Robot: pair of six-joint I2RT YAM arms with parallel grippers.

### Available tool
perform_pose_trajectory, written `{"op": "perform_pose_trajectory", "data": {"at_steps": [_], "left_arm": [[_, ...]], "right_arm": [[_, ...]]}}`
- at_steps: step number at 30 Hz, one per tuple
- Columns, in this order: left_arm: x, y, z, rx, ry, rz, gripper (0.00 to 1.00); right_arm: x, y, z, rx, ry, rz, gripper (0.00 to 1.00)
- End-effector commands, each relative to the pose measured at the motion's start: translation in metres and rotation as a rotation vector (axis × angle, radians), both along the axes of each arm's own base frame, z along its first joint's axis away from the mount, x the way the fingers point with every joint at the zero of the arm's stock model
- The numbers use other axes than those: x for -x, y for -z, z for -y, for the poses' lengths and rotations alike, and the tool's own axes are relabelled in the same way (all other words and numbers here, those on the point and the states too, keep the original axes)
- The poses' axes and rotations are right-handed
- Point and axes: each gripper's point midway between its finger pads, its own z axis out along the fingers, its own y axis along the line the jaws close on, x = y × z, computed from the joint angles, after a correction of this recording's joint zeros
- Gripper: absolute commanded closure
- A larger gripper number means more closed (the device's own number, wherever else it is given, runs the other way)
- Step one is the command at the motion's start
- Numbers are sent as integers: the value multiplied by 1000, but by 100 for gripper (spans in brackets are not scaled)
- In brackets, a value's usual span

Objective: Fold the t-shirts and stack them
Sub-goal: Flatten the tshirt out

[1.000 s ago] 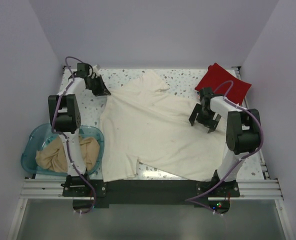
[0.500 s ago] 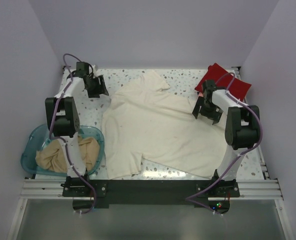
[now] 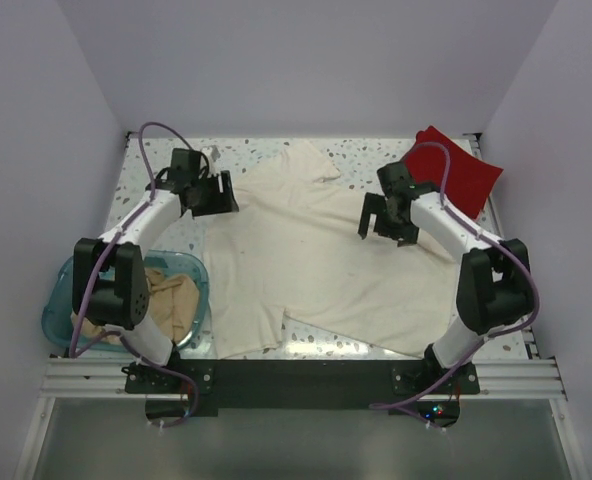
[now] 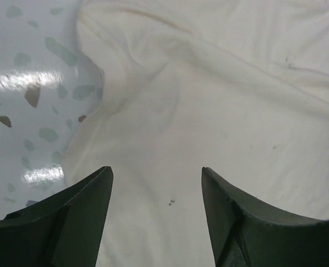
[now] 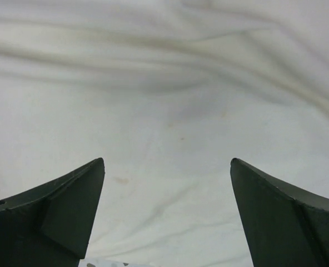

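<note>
Top external: the cream-white t-shirt lies spread directly under both claws. The left claw hangs over its left edge and the right claw over its right side, each with fingers apart, gripping nothing.

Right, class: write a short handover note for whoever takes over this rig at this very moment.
Left tool: open, holding nothing, over the cream t-shirt's left edge.
Right tool: open, empty, over its right part.
Cream t-shirt spread flat, unfolded, mid-table. Red t-shirt at the far right corner, apparently folded. Tan t-shirt bunched in the blue tub, near left.
Done: possibly red only.
To do: fold cream, fetch and fold tan, stack all.
</note>
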Motion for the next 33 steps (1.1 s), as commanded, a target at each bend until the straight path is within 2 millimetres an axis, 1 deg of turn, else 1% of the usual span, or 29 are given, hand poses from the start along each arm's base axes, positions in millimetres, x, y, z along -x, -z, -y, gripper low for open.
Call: {"op": "perform_pose_trajectory", "data": {"at_steps": [1, 2, 3, 4, 6, 7, 9, 10, 12, 13, 14, 15, 16, 18, 19, 20, 21, 22, 23, 24, 25, 28, 29, 30, 31, 32, 33], "left_arm": [[16, 31, 16, 78, 20, -74, 30], [18, 37, 17, 89, 21, -84, 29], [23, 43, 22, 113, 40, -104, 29], [24, 53, 24, 125, 46, -127, 29], [25, 61, 27, 138, 52, -152, 29], [24, 69, 26, 134, 49, -173, 29], [23, 77, 24, 118, 41, -188, 29], [23, 85, 24, 113, 41, -202, 29], [22, 91, 25, 112, 45, -210, 29], [22, 98, 25, 112, 46, -226, 29], [21, 101, 26, 113, 50, -230, 29], [18, 102, 26, 110, 50, -231, 29], [18, 111, 25, 103, 54, -245, 29], [12, 115, 21, 79, 48, -239, 29], [12, 123, 20, 71, 49, -253, 29], [10, 126, 20, 66, 52, -257, 29], [4, 124, 23, 76, 61, -249, 29], [3, 130, 25, 83, 67, -264, 29], [1, 131, 27, 90, 75, -264, 29], [-7, 130, 30, 99, 83, -253, 29], [-10, 130, 32, 99, 85, -250, 29], [-29, 128, 36, 111, 98, -225, 29], [-33, 128, 39, 114, 106, -218, 29], [-43, 122, 44, 127, 119, -197, 29], [-46, 128, 45, 128, 125, -205, 29], [-50, 128, 49, 131, 134, -200, 28], [-58, 128, 53, 135, 143, -188, 28]], "right_arm": [[20, 13, -30, -91, -3, -39, 2], [27, 21, -31, -96, 1, -58, 2], [27, 23, -34, -115, 11, -51, 2], [28, 26, -34, -120, 10, -56, 2], [33, 36, -32, -108, 5, -80, 2], [34, 39, -32, -103, 3, -87, 2], [38, 47, -29, -89, 9, -109, 2], [39, 52, -28, -80, 17, -122, 2], [41, 60, -25, -67, 32, -134, 1], [43, 65, -23, -58, 38, -148, 1], [44, 68, -22, -50, 40, -155, 1], [43, 71, -19, -33, 46, -156, 1], [44, 75, -16, -20, 48, -168, 1], [44, 80, -12, 0, 56, -179, 1], [43, 82, -9, 8, 64, -186, 1], [43, 86, -8, 11, 72, -199, 1], [42, 88, -3, 13, 89, -209, 1], [42, 90, -2, 6, 102, -218, 1], [40, 93, 1, 2, 115, -224, 1], [38, 93, 6, 0, 133, -227, 1], [37, 94, 8, -1, 139, -227, 1], [27, 94, 18, -2, 166, -224, 1], [20, 91, 22, -6, 179, -216, 1], [18, 95, 24, 0, 185, -230, 1], [15, 96, 26, 2, 184, -234, 1], [5, 92, 27, -1, 185, -221, 1], [5, 96, 31, 9, 187, -242, 1]]}}
